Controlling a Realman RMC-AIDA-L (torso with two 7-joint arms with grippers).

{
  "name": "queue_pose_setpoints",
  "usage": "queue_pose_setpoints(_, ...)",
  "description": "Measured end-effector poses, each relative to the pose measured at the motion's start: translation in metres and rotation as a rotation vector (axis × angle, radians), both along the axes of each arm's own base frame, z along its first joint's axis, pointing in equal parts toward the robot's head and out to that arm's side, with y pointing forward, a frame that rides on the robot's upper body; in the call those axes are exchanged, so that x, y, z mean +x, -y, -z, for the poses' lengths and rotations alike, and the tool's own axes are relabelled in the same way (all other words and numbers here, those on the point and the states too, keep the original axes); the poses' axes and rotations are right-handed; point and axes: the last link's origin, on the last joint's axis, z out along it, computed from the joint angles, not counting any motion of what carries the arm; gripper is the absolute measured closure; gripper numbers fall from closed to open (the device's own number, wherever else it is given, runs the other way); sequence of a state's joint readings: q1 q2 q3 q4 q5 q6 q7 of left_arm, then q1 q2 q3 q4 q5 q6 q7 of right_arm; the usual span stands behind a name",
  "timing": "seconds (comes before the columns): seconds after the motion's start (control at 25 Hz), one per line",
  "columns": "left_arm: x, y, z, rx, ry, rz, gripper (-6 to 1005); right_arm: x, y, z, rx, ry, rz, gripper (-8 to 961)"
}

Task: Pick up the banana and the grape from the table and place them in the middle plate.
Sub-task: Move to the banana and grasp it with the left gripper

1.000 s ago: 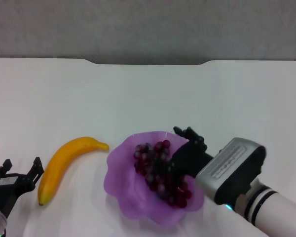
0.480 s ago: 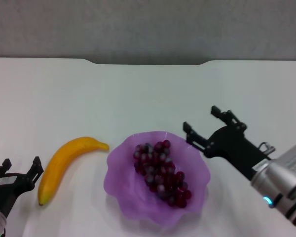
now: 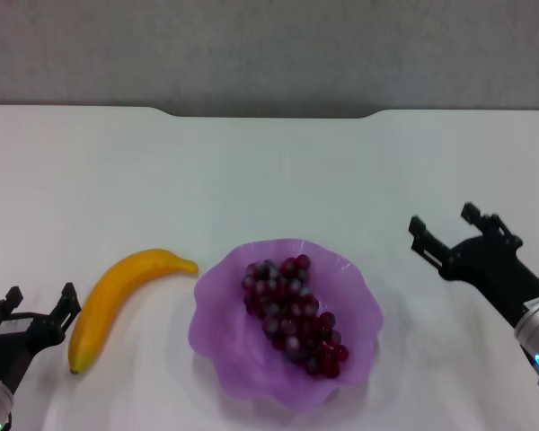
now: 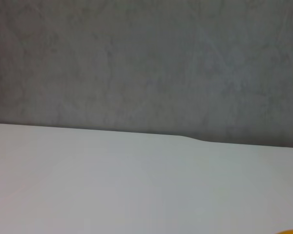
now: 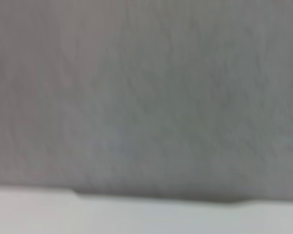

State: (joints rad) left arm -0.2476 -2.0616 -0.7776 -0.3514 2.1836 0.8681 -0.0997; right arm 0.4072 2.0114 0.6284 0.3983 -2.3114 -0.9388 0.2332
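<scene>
Grape bunch sits inside the middle plate, lying diagonally across the bowl, so I judge that half done. Banana lies flat on the table just left of the plate, its yellow tip nearly touching the scalloped rim, other end toward the near edge.

My left gripper sits low at the near-left corner, just beside the banana's near end, fingers spread apart, nothing in them. My right gripper hangs over bare table well right of the plate, fingers also parted and empty.

Handling guess: banana looks firm-skinned but bruisable, smooth, curved, light. I'd take it across the thick middle, squeezing across the narrow width, moderate force so it doesn't pivot or slip out. Plate looks thin light plastic and may slide if bumped. Banana has to land beside the grapes.
</scene>
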Motion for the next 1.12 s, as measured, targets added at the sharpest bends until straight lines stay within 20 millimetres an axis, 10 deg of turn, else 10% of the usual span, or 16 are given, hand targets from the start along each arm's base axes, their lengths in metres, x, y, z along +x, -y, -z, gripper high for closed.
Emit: queue_pose_setpoints(1.12,0.034,-0.025,0.000,-0.062,0.109,0.111,173,0.045,0.004,0.013,-0.114,0.482,0.075,62)
